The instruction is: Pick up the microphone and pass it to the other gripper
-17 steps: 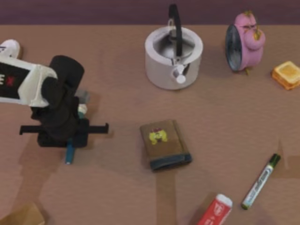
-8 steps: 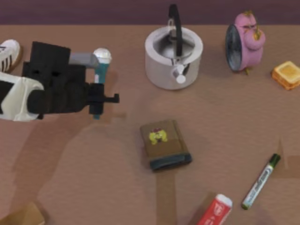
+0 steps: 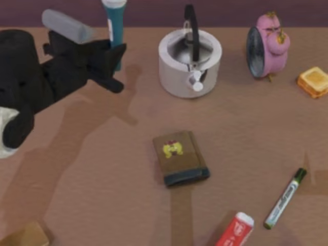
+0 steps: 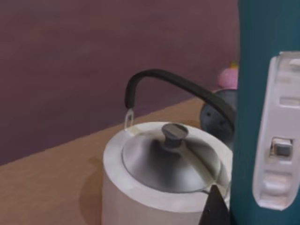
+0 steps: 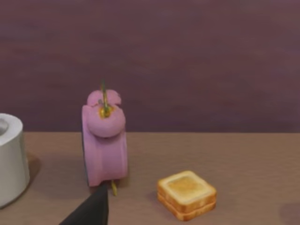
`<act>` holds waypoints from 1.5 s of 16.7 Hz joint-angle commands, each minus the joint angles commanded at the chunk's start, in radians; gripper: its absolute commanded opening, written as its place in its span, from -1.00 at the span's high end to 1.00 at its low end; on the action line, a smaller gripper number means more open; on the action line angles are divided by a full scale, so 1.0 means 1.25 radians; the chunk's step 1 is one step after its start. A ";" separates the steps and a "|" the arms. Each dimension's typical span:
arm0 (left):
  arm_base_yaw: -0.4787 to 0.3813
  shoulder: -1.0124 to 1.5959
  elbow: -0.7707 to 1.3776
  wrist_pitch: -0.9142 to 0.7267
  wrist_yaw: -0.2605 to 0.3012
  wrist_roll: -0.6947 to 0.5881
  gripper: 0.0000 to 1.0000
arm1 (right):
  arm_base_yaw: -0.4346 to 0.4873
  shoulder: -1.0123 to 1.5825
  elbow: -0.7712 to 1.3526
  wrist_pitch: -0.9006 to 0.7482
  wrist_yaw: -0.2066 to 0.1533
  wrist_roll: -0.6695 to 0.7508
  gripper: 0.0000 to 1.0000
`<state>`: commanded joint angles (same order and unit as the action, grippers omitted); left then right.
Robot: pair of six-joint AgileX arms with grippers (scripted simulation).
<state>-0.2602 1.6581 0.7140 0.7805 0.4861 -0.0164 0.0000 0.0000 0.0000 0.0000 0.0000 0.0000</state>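
left hand [image 3: 110, 56] – clamped on microphone [image 3: 114, 23] | beside kettle [image 3: 189, 61] – right hand unclear

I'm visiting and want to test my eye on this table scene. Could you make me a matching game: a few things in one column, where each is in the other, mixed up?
Things:
1. microphone
2. kettle
3. marker pen
4. toast

Places:
A. lying near the table's lower right
B. at the table's right edge
C. held in the left gripper, far left
D. standing at the far middle, left of the pink clock

Pairs: 1-C, 2-D, 3-A, 4-B
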 joint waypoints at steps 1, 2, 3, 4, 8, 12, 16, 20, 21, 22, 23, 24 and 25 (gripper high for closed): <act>0.002 -0.018 -0.012 0.038 0.018 0.009 1.00 | 0.000 0.000 0.000 0.000 0.000 0.000 -1.00; 0.004 -0.033 -0.023 0.068 0.033 0.017 1.00 | 0.000 0.000 0.000 0.000 0.000 0.000 -1.00; 0.006 -0.045 -0.030 0.088 0.043 0.023 1.00 | 0.000 0.000 0.000 0.000 0.000 0.000 -1.00; 0.007 -0.052 -0.034 0.100 0.049 0.027 1.00 | 0.000 0.000 0.000 0.000 0.000 0.000 -1.00; 0.007 -0.054 -0.035 0.104 0.051 0.028 1.00 | 0.000 0.000 0.000 0.000 0.000 0.000 -1.00; -0.028 -0.050 -0.028 0.112 0.017 0.024 1.00 | 0.000 0.000 0.000 0.000 0.000 0.000 -1.00; -0.149 -0.050 -0.018 0.145 -0.113 0.004 1.00 | 0.000 0.000 0.000 0.000 0.000 0.000 -1.00; -0.274 -0.057 -0.011 0.174 -0.245 -0.019 1.00 | 0.000 0.000 0.000 0.000 0.000 0.000 -1.00; -0.289 -0.060 -0.010 0.178 -0.260 -0.022 1.00 | 0.000 0.000 0.000 0.000 0.000 0.000 -1.00; -0.296 -0.061 -0.009 0.180 -0.267 -0.023 1.00 | 0.000 0.000 0.000 0.000 0.000 0.000 -1.00; -0.296 -0.061 -0.009 0.181 -0.268 -0.024 1.00 | 0.000 0.000 0.000 0.000 0.000 0.000 -1.00; -0.296 -0.061 -0.009 0.181 -0.268 -0.024 1.00 | 0.000 0.000 0.000 0.000 0.000 0.000 -1.00; -0.293 -0.058 -0.012 0.179 -0.265 -0.022 1.00 | 0.000 0.000 0.000 0.000 0.000 0.000 -1.00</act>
<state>-0.6265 1.5859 0.6984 1.0039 0.1551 -0.0444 0.0000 0.0000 0.0000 0.0000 0.0000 0.0000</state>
